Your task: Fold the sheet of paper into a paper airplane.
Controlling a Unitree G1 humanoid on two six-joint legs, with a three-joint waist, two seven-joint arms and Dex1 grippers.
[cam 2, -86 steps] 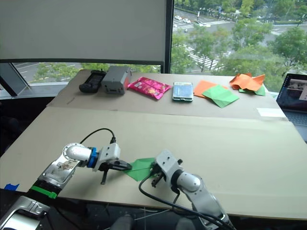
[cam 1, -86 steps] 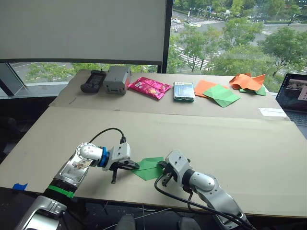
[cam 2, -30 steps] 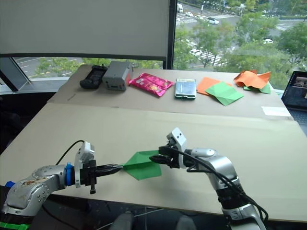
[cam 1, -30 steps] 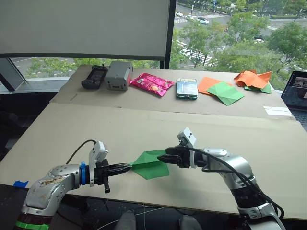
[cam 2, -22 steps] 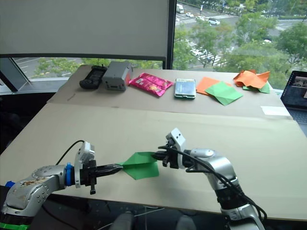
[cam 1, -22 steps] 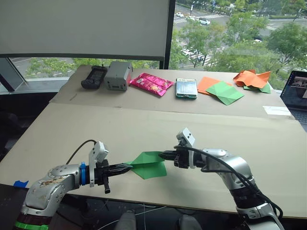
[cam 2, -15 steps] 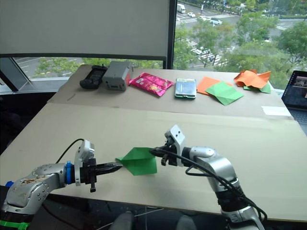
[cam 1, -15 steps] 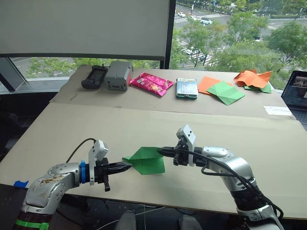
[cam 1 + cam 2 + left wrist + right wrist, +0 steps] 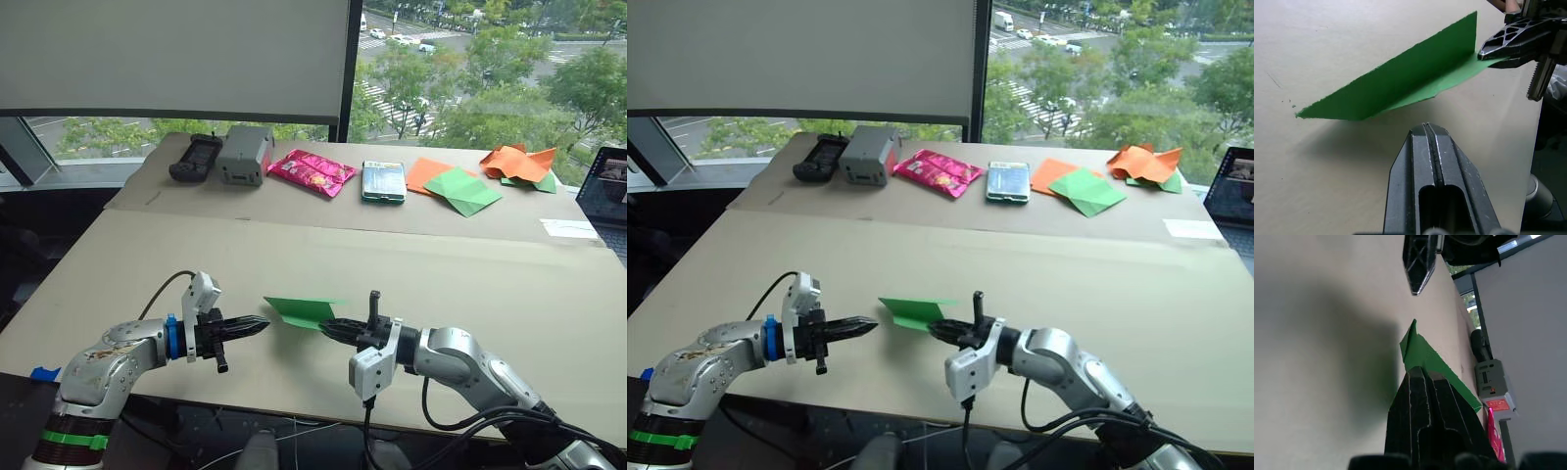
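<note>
The bright green sheet of paper (image 9: 302, 311) is folded into a narrow pointed wedge with one flap standing up, and it hangs just above the near part of the table (image 9: 460, 279). My right gripper (image 9: 329, 328) is shut on the paper's wide end; the right wrist view shows its fingertips (image 9: 1421, 377) clamped over the green paper (image 9: 1426, 355). My left gripper (image 9: 258, 325) is shut with nothing in it, a short gap from the paper's pointed end (image 9: 1303, 113). In the left wrist view its fingers (image 9: 1426, 142) point at the paper's long side.
Along the back of the table lie a black controller (image 9: 192, 159), a grey box (image 9: 244, 157), a pink packet (image 9: 309, 173), a small green-white box (image 9: 383, 182), a paler green folded paper (image 9: 466, 192) and crumpled orange paper (image 9: 516, 162). A laptop (image 9: 607, 184) stands at the right edge.
My left gripper stayed shut and now sits beside the paper's pointed end. My right gripper has rolled over, lifting the paper while keeping hold of it.
</note>
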